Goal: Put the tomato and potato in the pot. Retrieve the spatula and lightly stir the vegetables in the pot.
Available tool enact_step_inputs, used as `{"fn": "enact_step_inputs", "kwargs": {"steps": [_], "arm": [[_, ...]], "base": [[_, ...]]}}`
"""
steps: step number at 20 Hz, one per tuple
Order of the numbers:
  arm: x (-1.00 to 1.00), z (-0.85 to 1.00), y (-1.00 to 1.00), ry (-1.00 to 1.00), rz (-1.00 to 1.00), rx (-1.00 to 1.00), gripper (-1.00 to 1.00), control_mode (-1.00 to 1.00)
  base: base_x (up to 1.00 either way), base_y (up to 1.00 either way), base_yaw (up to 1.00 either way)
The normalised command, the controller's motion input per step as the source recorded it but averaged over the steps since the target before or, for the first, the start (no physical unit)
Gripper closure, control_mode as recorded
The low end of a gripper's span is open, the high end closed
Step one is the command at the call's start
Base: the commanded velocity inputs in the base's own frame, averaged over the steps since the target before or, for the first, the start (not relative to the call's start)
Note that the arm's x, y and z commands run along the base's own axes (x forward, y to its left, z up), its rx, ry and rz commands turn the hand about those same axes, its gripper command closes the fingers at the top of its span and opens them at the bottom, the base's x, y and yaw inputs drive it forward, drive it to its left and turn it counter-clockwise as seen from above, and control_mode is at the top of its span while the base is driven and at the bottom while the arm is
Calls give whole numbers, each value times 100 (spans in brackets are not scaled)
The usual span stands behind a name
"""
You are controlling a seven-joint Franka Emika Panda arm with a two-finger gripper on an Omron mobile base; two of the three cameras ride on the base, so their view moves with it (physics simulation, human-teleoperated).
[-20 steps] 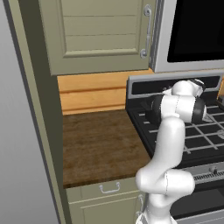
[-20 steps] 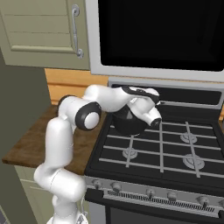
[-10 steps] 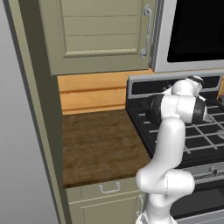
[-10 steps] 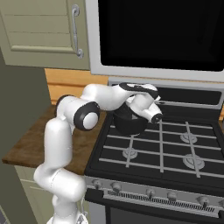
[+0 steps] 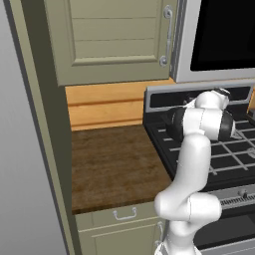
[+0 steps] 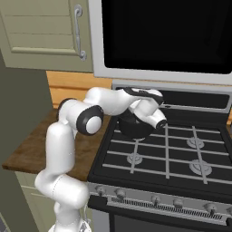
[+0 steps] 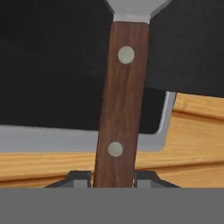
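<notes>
My gripper is shut on the spatula. Its reddish-brown handle with two rivets runs up between the two finger tips to the pale grey blade at the top edge. The pot, dark and round, stands on the stove's rear left burner. My white forearm and hand hang right over it and hide its inside. From the left, the pot peeks out behind the arm. The tomato and the potato are hidden.
The black stove has grey grates and a row of knobs along its front. A microwave hangs close above it. A wooden counter lies to the stove's left, under a cabinet door, with a wood backsplash.
The hand has turned slightly over the pot and stayed in nearly the same place. The grip on the spatula is unchanged.
</notes>
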Motion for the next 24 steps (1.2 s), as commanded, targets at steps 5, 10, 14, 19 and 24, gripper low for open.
{"fn": "enact_step_inputs", "kwargs": {"steps": [5, 10, 14, 19, 24], "arm": [[-21, -3, 14, 19, 4, 25, 100, -100], [-33, 18, 1, 16, 0, 29, 100, -100], [-4, 8, 0, -9, 3, 1, 100, -100], [0, -6, 0, -24, 1, -25, 100, -100], [0, -27, -2, -13, 0, -31, 100, -100]], "base": [[0, 0, 0], [0, 0, 0], [0, 0, 0], [0, 0, 0], [0, 0, 0]]}}
